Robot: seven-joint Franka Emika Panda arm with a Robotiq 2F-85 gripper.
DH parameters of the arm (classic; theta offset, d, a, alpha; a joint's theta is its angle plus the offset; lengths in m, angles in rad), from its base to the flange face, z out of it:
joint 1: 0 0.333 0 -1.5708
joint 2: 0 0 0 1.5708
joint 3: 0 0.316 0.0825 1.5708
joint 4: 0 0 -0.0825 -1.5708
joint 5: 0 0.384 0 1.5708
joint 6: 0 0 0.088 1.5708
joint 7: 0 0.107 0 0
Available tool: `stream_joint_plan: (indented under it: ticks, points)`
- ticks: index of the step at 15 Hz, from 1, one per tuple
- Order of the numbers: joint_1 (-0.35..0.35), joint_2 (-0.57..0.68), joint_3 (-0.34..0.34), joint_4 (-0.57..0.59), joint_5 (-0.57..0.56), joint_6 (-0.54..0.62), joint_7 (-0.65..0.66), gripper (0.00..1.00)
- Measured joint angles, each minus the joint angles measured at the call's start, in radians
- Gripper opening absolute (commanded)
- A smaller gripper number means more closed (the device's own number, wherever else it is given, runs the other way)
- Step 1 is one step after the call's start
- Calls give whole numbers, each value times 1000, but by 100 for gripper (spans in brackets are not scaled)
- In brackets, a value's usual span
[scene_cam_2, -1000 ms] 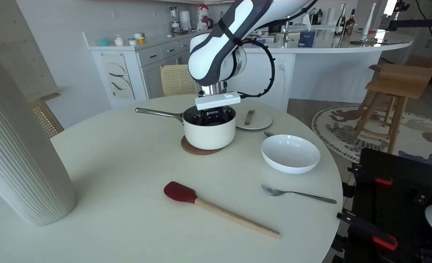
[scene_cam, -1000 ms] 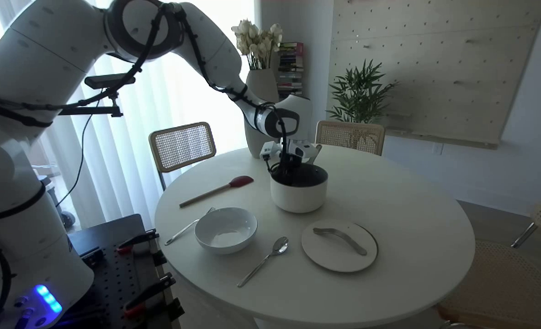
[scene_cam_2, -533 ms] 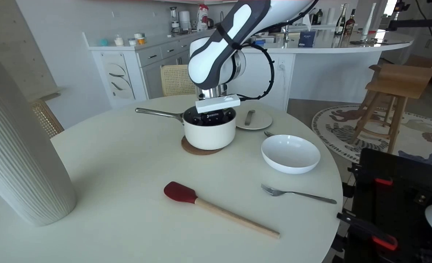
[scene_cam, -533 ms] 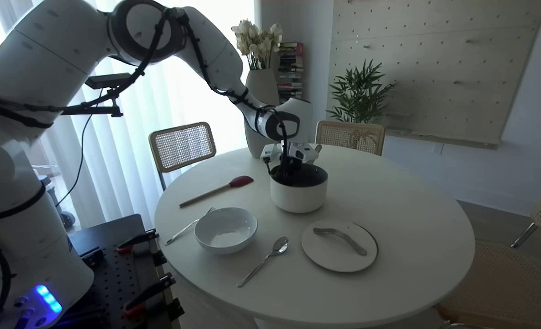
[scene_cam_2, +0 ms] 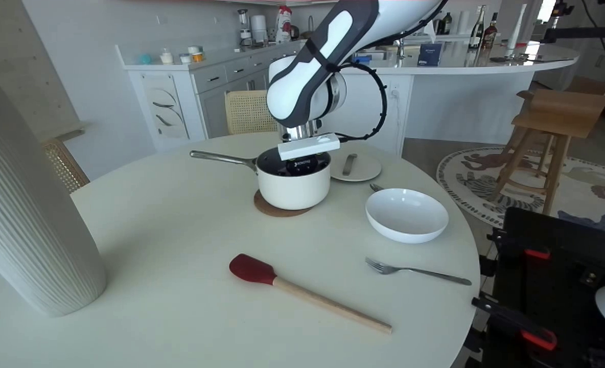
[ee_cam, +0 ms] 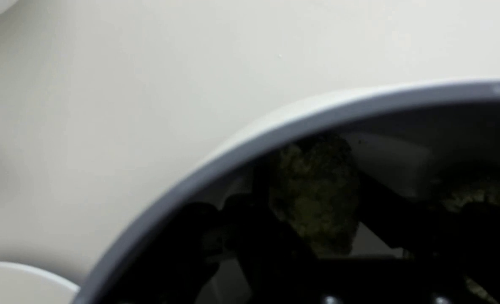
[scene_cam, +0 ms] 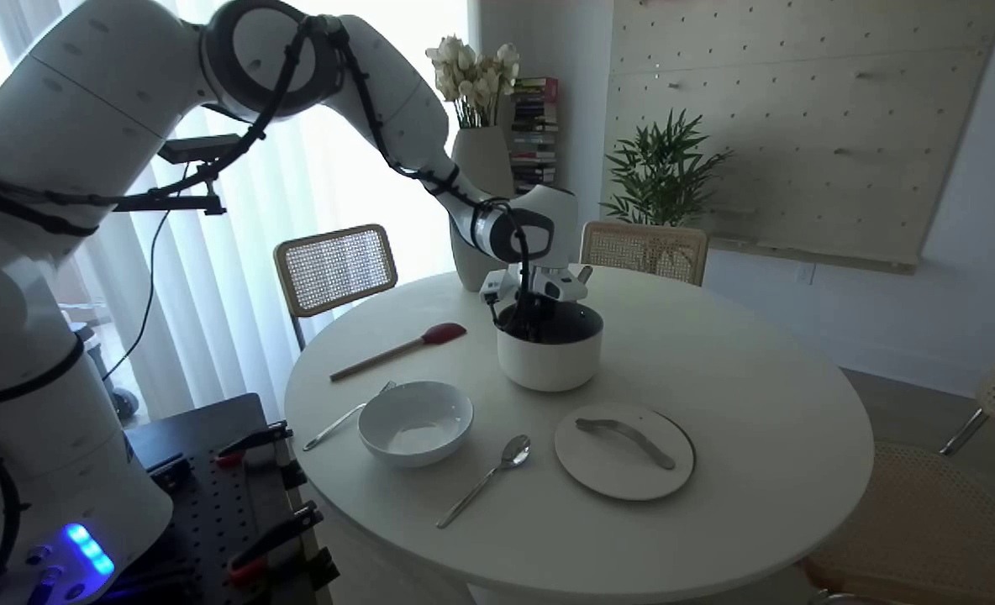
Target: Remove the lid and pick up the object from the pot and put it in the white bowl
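Between the fingers (ee_cam: 383, 211): a mottled greenish-brown lump (ee_cam: 317, 192), inside the pot (scene_cam_2: 293, 191).
Fingers: one along each flank of the lump, set apart with it in between; too dark to tell whether they press on it.
Lump's handling: probably light, its rough skin unlikely to slip; my guess is that it gives a little and could crumble under a hard squeeze.
Hold: best across the middle of those flanks, about where the fingers stand.
Pot's shadow: hides the lump's underside; toward the fingers' base one end is lost in black, and the lump is hidden in both exterior views.
Past one finger: a second mottled patch (ee_cam: 465, 196), partly covered; what it is cannot be told.
Outside the pot, well apart from the fingers: the lid (scene_cam: 607, 472) and the white bowl (scene_cam_2: 405, 236) on the table (scene_cam_2: 180, 286), both cut off in the wrist view.
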Motion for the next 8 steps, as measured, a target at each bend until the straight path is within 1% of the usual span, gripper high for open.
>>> stream_joint_plan:
  ticks: [1,3,4,5,8]
  points:
    - [0,-1,-2,1,0,-3,0,15]
    - [1,-1,-4,2,-1,-6,0,13]
    - [1,-1,-5,2,-1,-6,0,8]
    - [1,-1,-5,2,-1,-6,0,0]
    - [1,3,-5,0,-1,-6,0,0]
